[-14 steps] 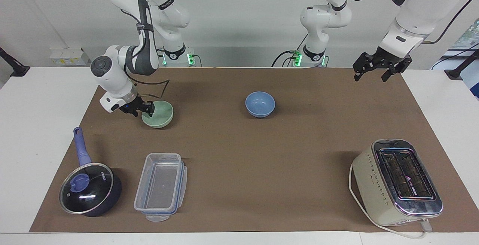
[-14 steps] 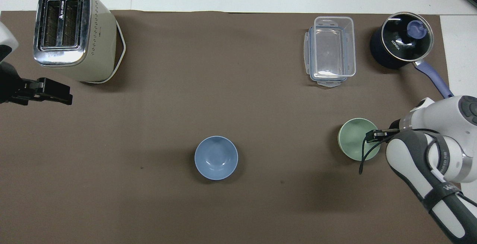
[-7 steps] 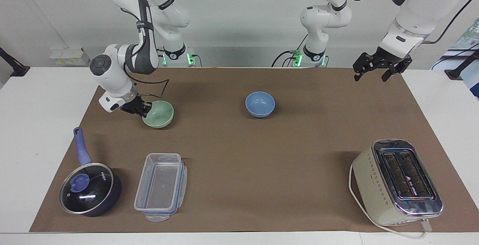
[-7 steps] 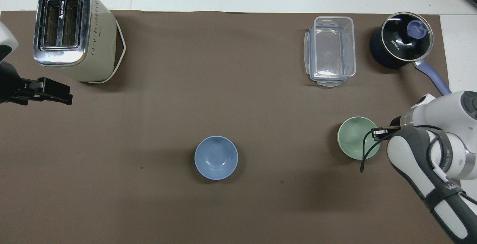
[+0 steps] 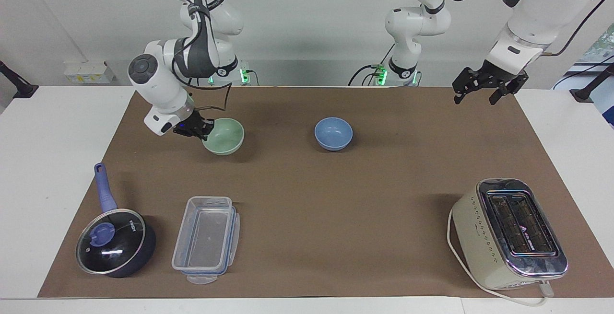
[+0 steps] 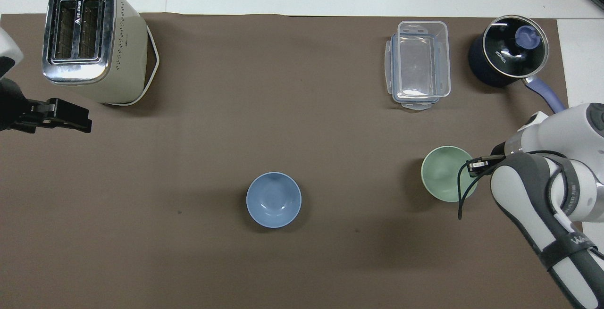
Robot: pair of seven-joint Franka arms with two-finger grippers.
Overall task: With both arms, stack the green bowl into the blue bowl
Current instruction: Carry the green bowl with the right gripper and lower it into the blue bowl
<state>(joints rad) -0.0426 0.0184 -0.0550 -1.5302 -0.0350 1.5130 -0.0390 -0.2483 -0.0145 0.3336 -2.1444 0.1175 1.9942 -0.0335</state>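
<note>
The right tool [image 5: 204, 129] grips the rim of the pale mint-green bowl [image 5: 224, 136], lifted off the brown worktop [image 5: 307, 199]; the left tool [image 5: 481, 89] waits, fingers wide.

Looks like a robotics lab: two white arms [image 5: 172, 69] bolted behind a papered counter [image 5: 307, 199], bare walls, kitchen props like a toaster [image 5: 508, 232].

One camera sits high across the table [image 5: 307, 199], facing both robots from a distance. The other hangs above the robots' end, looking steeply down and forward. Both take in the same brown-covered table, half a turn apart.
</note>
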